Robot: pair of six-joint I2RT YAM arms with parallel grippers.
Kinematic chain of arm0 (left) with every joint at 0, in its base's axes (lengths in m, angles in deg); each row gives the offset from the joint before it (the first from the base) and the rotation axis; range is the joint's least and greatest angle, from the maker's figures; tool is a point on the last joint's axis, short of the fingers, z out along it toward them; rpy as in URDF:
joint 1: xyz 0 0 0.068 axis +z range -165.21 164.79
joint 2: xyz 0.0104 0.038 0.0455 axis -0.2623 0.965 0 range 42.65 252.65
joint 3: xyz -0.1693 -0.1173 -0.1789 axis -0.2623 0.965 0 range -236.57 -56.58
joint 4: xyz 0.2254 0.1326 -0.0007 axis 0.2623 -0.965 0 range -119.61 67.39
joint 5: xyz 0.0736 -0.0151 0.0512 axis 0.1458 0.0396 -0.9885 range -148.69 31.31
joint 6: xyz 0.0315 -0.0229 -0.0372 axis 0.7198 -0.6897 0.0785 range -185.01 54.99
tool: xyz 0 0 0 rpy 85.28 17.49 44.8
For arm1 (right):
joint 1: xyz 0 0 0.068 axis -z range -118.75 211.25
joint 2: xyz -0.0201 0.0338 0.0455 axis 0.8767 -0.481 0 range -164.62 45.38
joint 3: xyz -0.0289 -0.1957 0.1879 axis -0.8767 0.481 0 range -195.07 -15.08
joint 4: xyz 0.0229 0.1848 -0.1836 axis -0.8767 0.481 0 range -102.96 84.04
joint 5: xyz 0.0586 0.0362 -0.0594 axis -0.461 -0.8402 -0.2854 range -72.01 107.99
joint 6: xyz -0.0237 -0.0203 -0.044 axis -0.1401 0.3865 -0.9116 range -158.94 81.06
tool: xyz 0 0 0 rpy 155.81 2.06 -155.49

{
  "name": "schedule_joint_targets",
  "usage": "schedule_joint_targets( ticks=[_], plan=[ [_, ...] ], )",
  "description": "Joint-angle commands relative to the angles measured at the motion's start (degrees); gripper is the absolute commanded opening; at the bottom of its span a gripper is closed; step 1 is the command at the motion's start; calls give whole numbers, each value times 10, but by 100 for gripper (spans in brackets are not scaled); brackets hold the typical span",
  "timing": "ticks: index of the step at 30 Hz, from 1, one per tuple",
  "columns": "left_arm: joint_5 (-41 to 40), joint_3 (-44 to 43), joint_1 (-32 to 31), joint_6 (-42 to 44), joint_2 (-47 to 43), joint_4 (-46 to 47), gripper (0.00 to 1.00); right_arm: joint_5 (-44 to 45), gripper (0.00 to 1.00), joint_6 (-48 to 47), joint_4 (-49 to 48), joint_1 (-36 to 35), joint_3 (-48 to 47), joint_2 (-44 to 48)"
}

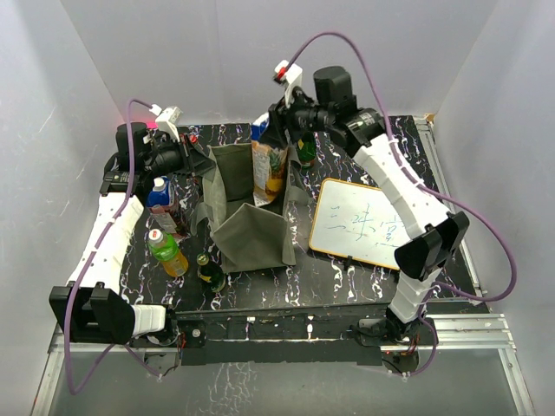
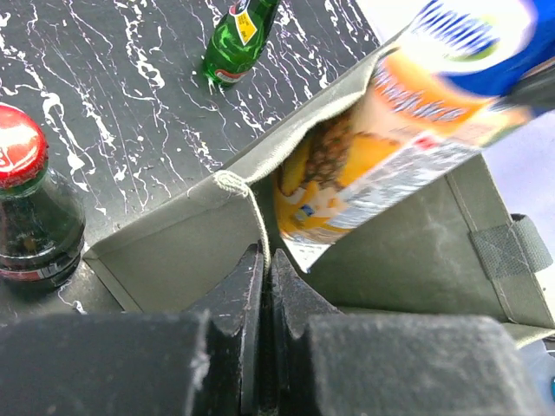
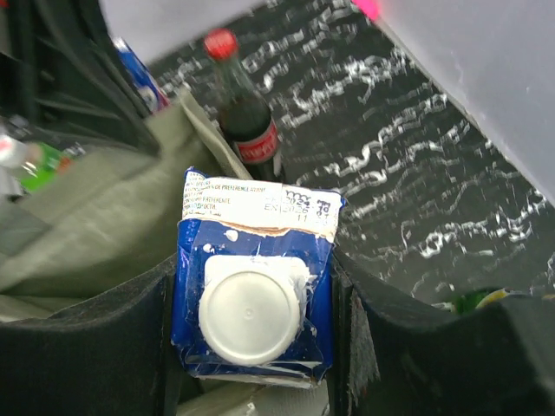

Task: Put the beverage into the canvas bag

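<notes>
nearby, cola bottle (image 2: pixel 35 217) beside canvas bag (image 2: pixel 416 260)

The tabletop (image 1: pixel 312 282) is coloured black and is crossed by white wiggly streaks (like marble). The canvas bag (image 1: pixel 251 238) is coloured a dull olive-grey all over. The juice carton (image 3: pixel 251 260) is topped in blue with a round white cap, and its sides are printed orange and yellow with a pineapple picture. A dark bottle (image 2: pixel 39 225) is capped in red. A green bottle (image 2: pixel 236 48) is marked with a yellow label. The whiteboard (image 1: pixel 373 221) is white, scribbled in blue and framed in light brown.
</notes>
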Motion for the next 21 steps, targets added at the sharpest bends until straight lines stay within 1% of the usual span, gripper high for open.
schedule_joint_targets(
  ticks=[1,5,12,21],
  plan=[
    [7,0,-2,-20,-30,9,0,63,8,-80,-134,-41,23,74],
    [-9,-3,-2,-22,-29,-4,0,108,8,-141,-132,-77,65,78],
    [-6,7,-4,-26,-26,-6,0,127,8,-188,-168,-84,124,76],
    [-2,26,-8,-27,-28,3,0,195,8,-190,-270,-82,176,72]
  ],
)
